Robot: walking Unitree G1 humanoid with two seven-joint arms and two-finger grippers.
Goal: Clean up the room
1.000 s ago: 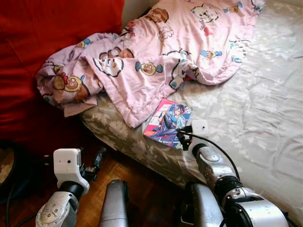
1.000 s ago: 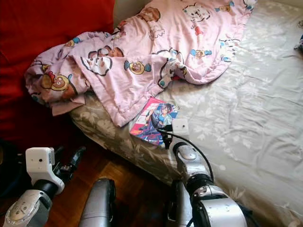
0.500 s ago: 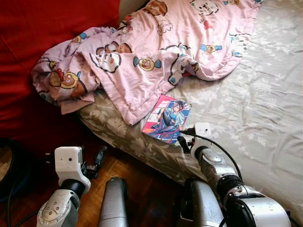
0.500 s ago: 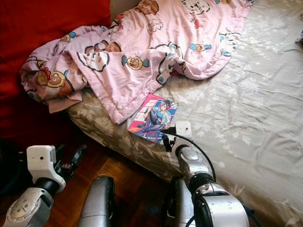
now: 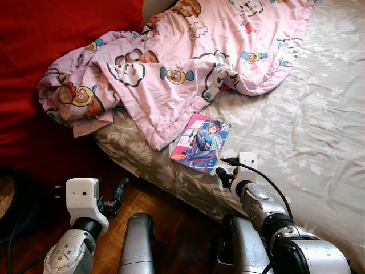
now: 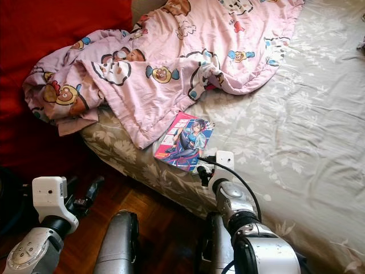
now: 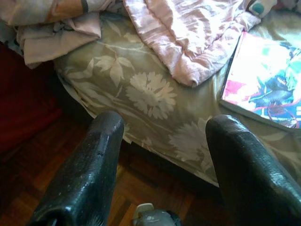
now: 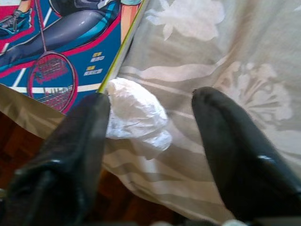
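Floorboards lie under the left gripper (image 5: 118,191), fingers spread and empty, the bed (image 5: 319,125) edge ahead. Right gripper (image 8: 148,141), fingers parted, straddles a crumpled white tissue (image 8: 134,117) touching the comic book (image 5: 201,142) corner.

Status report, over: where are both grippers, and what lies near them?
Right gripper open over crumpled white tissue at the bed edge. Comic book touching the tissue, pink blanket behind. Left gripper open, idle, low by the floor.
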